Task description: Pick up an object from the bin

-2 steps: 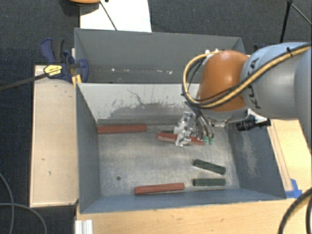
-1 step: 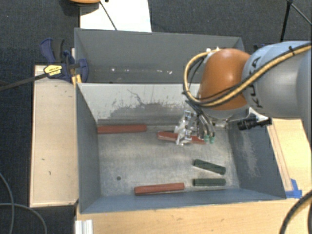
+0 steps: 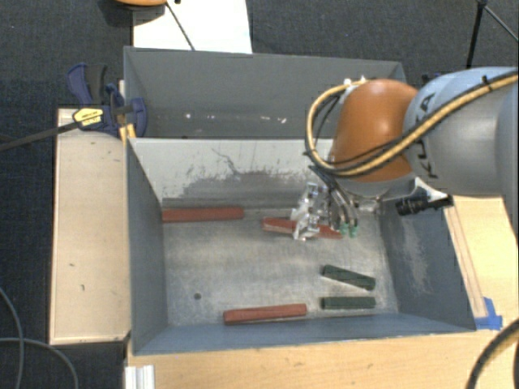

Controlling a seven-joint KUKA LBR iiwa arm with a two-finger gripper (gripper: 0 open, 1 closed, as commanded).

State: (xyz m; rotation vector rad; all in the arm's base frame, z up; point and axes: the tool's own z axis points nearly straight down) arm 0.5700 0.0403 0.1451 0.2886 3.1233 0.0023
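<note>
Grey metal makes up the bin (image 3: 154, 217), whose scuffed floor carries five loose bars lying spread about. The gripper (image 3: 308, 227) sits toward 1 o'clock from the middle of the floor, right on top of a short red-brown bar (image 3: 277, 227) that runs roughly from 9 to 3 o'clock. The bar's left end sticks out clear of the gripper, and a little of its right end shows on the other side. Whether the gripper is spread or clamped on this bar cannot be told, since the metal parts there overlap the bar, and it is equally unclear whether the bar rests on the floor or is raised off it. Above the gripper is the robot's rounded orange cover (image 3: 375, 128) with yellow and black cables (image 3: 324, 112) looped around it, and the grey arm (image 3: 474, 136) comes in from 3 o'clock. A long red-brown bar (image 3: 203, 214) lies at 10 o'clock near the back wall, and another red-brown bar (image 3: 265, 314) lies at 6 o'clock along the front wall. A tilted dark green bar (image 3: 349, 277) lies at 4 o'clock, with a level dark green bar (image 3: 349, 303) just below it at 5 o'clock.
</note>
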